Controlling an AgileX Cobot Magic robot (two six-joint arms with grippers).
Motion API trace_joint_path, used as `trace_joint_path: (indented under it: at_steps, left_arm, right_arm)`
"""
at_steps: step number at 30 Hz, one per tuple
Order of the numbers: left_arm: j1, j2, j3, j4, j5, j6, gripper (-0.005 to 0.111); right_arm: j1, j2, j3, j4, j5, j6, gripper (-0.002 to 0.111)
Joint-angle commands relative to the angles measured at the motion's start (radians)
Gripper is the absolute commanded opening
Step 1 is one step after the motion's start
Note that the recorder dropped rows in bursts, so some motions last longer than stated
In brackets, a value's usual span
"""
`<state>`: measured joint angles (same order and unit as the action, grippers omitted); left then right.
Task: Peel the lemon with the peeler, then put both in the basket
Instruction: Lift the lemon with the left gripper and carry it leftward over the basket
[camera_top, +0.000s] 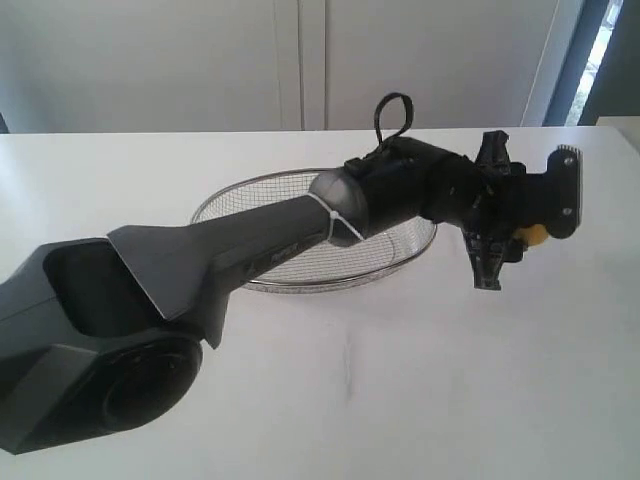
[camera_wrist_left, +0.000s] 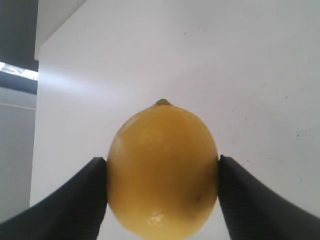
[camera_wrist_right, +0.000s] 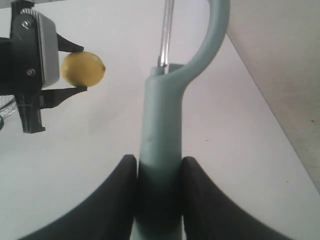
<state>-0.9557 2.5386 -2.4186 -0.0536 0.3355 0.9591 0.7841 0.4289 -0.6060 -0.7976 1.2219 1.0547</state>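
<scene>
Yellow oval lemon is pinched across its waist in the left claw. Both black fingers press flat on opposite sides, so the claw stands fairly wide but is definitely holding. The lemon's long axis runs along the fingers, with the little nub poking out past the tips, away from the wrist. In the exterior view that arm has reached over the silver wire mesh basket, and the fruit sits just beyond the basket's right end, looking lifted off the white tabletop. The slim pale teal plastic peeler is clamped by its handle in the right claw, narrow grip, and its long axis points straight out from the claw with the metal blade at the far end. Here's the bit that matters imo: the lemon isn't on the blade's line at all. It's well apart and off to one side of where the peeler points. So the right arm is the one that has to swing over and lay the blade along the bare flank between the fingers. The skin looks whole from what shows, so I'd say peeling is not yet begun.
</scene>
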Motion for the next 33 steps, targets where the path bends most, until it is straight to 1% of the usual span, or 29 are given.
trace_joint_path:
  at_steps: [1, 2, 4, 11, 15, 18, 20, 24, 27, 29, 33]
  left_arm:
    - [-0.006, -0.076, -0.004, 0.173, 0.166, -0.288, 0.000]
    - [-0.006, -0.088, -0.004, 0.192, 0.211, -0.322, 0.000]
    - [-0.004, -0.109, -0.004, 0.183, 0.292, -0.327, 0.000]
    - [-0.006, -0.189, -0.002, 0.100, 0.436, -0.327, 0.000]
    - [-0.004, -0.228, -0.002, 0.078, 0.562, -0.324, 0.000]
    - [0.015, -0.251, -0.002, 0.054, 0.662, -0.337, 0.000]
    - [0.037, -0.265, -0.002, 0.008, 0.713, -0.339, 0.000]
    - [0.084, -0.293, -0.002, -0.110, 0.793, -0.335, 0.000]
    - [0.113, -0.316, -0.002, -0.144, 0.852, -0.335, 0.000]
    - [0.129, -0.331, -0.002, -0.155, 0.886, -0.335, 0.000]
    - [0.158, -0.377, 0.017, -0.188, 0.886, -0.335, 0.000]
  right_arm:
    - [-0.008, -0.008, 0.001, -0.035, -0.001, 0.006, 0.000]
    - [-0.008, -0.008, 0.001, -0.035, -0.001, 0.006, 0.000]
    - [-0.008, -0.008, 0.001, -0.035, -0.001, 0.006, 0.000]
    - [-0.008, -0.033, 0.001, -0.035, -0.001, 0.006, 0.000]
    - [-0.008, -0.077, 0.001, -0.043, -0.001, 0.006, 0.000]
    - [-0.008, -0.111, 0.001, -0.043, -0.001, 0.006, 0.000]
    - [-0.006, -0.133, 0.004, -0.043, -0.001, 0.006, 0.000]
    - [-0.006, -0.162, 0.030, -0.029, -0.001, 0.006, 0.000]
    - [-0.006, -0.167, 0.034, -0.018, -0.001, 0.002, 0.000]
    - [-0.006, -0.167, 0.034, -0.018, -0.001, 0.000, 0.000]
    - [-0.006, -0.167, 0.034, -0.018, -0.001, -0.002, 0.000]
